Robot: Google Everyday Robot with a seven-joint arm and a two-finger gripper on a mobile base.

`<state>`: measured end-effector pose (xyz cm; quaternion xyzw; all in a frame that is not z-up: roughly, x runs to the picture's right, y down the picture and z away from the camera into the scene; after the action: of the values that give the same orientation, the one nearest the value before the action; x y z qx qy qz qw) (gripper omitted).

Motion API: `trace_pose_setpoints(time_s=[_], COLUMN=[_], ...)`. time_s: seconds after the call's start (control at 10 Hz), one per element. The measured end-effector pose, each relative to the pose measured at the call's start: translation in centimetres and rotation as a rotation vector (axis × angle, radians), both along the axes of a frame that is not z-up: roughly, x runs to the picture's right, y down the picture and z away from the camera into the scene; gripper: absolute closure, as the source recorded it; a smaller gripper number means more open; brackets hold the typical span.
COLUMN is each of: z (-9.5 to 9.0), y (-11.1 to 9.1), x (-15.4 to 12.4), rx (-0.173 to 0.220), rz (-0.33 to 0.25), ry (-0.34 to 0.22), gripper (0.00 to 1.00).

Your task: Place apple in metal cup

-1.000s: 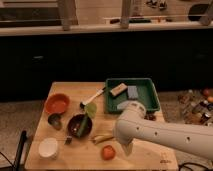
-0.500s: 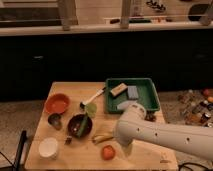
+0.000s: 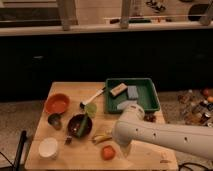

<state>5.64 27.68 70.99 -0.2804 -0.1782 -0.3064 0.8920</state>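
Right beside the apple [image 3: 107,152] at the table's [image 3: 75,158] front edge, the gripper [image 3: 121,148] hangs low, probably lining up a grab, though I can't tell its grip state.

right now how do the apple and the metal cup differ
The apple is red-orange and round; the metal cup is dull dark grey. The apple lies near the table's front edge beside the gripper; the metal cup stands farther left, by the orange bowl. Both are small and rest on the table.
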Motion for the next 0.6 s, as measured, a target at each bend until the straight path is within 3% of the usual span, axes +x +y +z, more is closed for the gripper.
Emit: trace_pose_setpoints(time_s=[0.3, 0.6], z=[0.2, 0.7], y=[1.0, 2.4], x=[-0.8, -1.8], rx=[-0.017, -0.062], rz=[-0.065, -0.135], ry=[-0.062, -0.139], gripper=[0.20, 0.20])
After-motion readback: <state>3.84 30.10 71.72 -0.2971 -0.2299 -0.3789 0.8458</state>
